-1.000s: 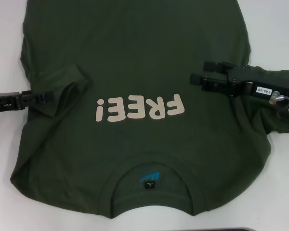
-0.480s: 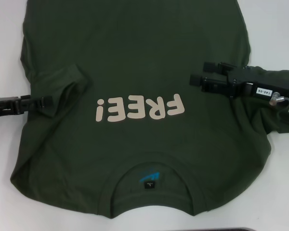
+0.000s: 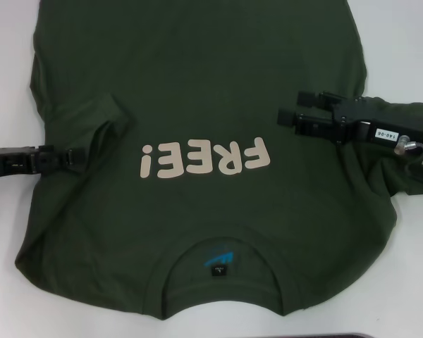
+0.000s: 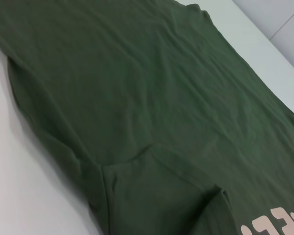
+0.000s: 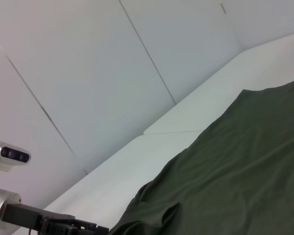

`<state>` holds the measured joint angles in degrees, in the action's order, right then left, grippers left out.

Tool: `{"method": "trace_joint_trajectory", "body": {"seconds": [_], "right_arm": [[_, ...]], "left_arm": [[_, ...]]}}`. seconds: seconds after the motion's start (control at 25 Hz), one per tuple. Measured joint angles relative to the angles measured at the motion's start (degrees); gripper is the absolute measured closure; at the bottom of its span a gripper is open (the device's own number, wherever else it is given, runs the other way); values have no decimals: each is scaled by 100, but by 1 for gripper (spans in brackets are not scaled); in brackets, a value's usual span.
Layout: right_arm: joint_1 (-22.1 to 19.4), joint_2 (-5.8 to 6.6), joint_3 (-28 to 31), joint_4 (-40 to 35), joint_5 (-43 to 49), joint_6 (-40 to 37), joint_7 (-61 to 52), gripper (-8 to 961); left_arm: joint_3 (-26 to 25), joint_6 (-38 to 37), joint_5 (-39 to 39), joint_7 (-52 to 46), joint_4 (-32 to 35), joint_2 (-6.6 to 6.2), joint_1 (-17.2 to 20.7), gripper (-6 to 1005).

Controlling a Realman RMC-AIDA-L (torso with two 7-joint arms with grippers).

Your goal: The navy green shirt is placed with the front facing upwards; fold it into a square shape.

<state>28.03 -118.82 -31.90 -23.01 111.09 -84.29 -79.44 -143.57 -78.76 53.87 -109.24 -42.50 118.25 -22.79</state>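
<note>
On the white table (image 3: 0, 296) the shirt (image 3: 197, 91) is lying spread out, front up, collar (image 3: 222, 278) nearest the robot and the cream "FREE!" lettering (image 3: 204, 158) reading upside down from the head camera.

Against the frame half a second ago, the left gripper (image 3: 76, 158) is sitting a touch lower and further in over the shirt's left edge, its tip now reaching the folded-in sleeve (image 3: 102, 130). That sleeve is lying doubled over onto the chest, much as it was. The right gripper (image 3: 287, 116) is barely changing: it is hovering over the right side of the shirt, level with the lettering, about where it was.

Left claw: the fingers are at the sleeve's fold, but how far open they are, and whether they are actually pinching cloth, I cannot tell. Right claw: two dark fingers are showing side by side with a narrow gap, nothing between them, so it is looking released, held above the fabric rather than gripping it.

From the left wrist, the folded sleeve (image 4: 166, 191) is showing on the flat green cloth. From the right wrist, the left gripper (image 5: 63, 226) is peeking in at the shirt's (image 5: 235, 171) far edge.
</note>
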Motion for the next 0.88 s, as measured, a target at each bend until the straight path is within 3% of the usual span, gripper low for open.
{"method": "trace_joint_trajectory", "body": {"seconds": [0.88], "right_arm": [[-10,0,-4,7,0,-18,0,57]], "left_arm": [[295,-323,1,6,-137,68,-150,107]]}}
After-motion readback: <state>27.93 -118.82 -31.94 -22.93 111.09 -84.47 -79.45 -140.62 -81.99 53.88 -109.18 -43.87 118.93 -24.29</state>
